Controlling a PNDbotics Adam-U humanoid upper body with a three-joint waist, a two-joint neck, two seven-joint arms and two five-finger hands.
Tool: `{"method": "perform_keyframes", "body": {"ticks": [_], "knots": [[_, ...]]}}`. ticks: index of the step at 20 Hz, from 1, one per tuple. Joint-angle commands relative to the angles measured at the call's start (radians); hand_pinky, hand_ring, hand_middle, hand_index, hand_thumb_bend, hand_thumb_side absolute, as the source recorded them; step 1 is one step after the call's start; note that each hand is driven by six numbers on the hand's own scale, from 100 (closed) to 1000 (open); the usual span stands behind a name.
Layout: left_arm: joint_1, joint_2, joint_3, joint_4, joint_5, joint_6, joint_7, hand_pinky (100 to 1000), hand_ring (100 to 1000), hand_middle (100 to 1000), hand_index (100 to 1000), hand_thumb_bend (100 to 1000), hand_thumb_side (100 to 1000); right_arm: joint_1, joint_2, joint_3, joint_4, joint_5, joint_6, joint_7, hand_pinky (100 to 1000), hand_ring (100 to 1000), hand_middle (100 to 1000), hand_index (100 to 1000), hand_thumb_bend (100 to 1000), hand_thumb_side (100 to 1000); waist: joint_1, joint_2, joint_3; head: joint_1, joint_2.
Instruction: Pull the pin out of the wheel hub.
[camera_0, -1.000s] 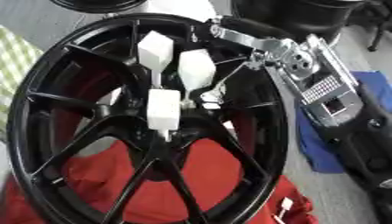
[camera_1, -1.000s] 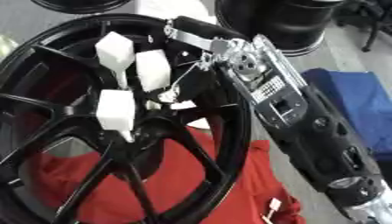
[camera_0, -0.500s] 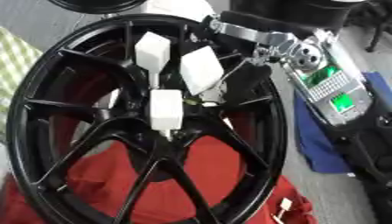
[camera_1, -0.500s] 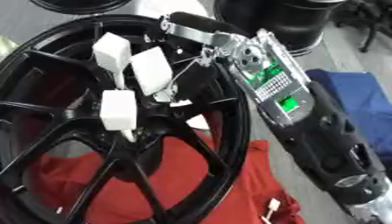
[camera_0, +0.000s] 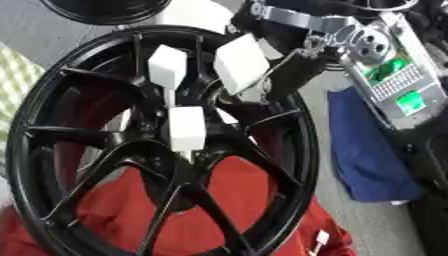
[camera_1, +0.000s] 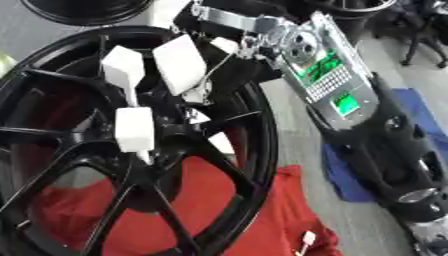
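Left eye view, right hand (camera_0: 241, 62) over wheel hub (camera_0: 188, 150), pin perhaps hidden.

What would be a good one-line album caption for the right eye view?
The robot's right hand, holding a white cube at the hub of a black spoked wheel that lies over a red cloth.

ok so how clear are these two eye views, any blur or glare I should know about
Left eye view: soft throughout, the black wheel spokes smeared, the white cubes washed out. Right eye view: similarly soft; green lights on the right arm bloom, and the red cloth shows no weave.
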Motion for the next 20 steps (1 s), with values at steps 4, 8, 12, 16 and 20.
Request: {"method": "perform_keyframes", "body": {"ticks": [4, 8, 12, 16, 20], "knots": [[0.006, 0.02, 0.01, -0.007, -0.009, 0.0, 0.01, 581, 511, 489, 678, 116, 967, -0.015, -0.134, -0.098, -0.011, -0.098, 0.024, -0.041, 530, 543, 267, 481, 418, 100, 0.001, -0.044, -0.017, 0.012, 0.021], [0.018, 0.029, 0.018, -0.004, -0.009, -0.001, 0.018, 581, 511, 489, 678, 115, 967, 0.028, -0.229, -0.175, -0.001, -0.161, 0.024, -0.098, 527, 543, 270, 481, 418, 100, -0.001, -0.052, -0.036, 0.03, 0.032], [0.026, 0.038, 0.026, -0.004, -0.009, -0.001, 0.027, 580, 511, 489, 678, 113, 967, 0.122, -0.332, -0.272, 0.029, -0.225, 0.028, -0.161, 515, 542, 271, 481, 418, 100, 0.001, -0.05, -0.057, 0.051, 0.032], [0.03, 0.045, 0.041, -0.005, -0.006, -0.002, 0.04, 580, 511, 489, 678, 110, 966, 0.221, -0.425, -0.37, 0.107, -0.286, 0.045, -0.222, 521, 543, 276, 484, 417, 100, 0.009, -0.036, -0.077, 0.08, 0.023], [0.03, 0.051, 0.06, -0.009, 0.001, -0.005, 0.068, 579, 510, 488, 677, 107, 962, 0.32, -0.442, -0.445, 0.179, -0.291, 0.079, -0.283, 567, 563, 325, 512, 430, 100, 0.02, -0.019, -0.1, 0.113, 0.011]]}}
